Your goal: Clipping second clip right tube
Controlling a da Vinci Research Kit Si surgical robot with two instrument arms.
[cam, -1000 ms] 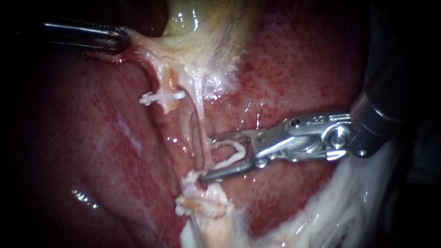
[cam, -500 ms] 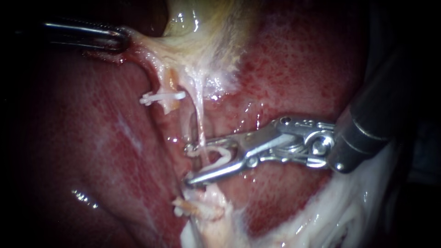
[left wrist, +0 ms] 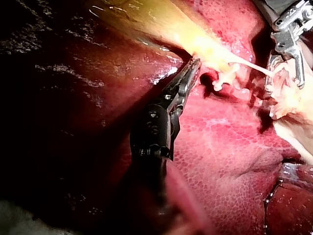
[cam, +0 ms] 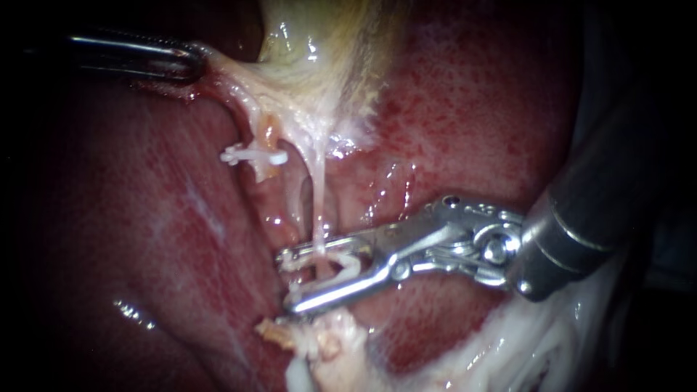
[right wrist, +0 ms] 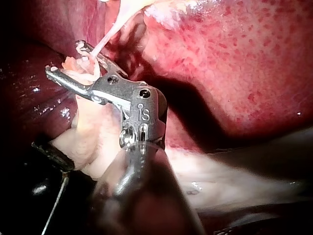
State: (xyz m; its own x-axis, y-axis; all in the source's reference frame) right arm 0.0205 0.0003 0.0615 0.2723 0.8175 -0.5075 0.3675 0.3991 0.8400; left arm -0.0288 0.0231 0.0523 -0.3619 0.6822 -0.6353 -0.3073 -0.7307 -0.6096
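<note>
White clip (cam: 347, 265) sits in the right instrument's end effector (cam: 284, 282), which holds it from both sides with a narrow gap. The thin, pale right tube (cam: 318, 196) runs down through that gap, inside the clip, just above a pale lump (cam: 327, 341). An upper clip (cam: 254, 154) is shut across the left tube (cam: 267, 134), up and to the left. The left instrument's end effector (cam: 194, 64) is closed tight on a pale strip (cam: 225, 72) beside the yellow gallbladder (cam: 312, 36). Red liver (cam: 145, 218) lies all around.
</note>
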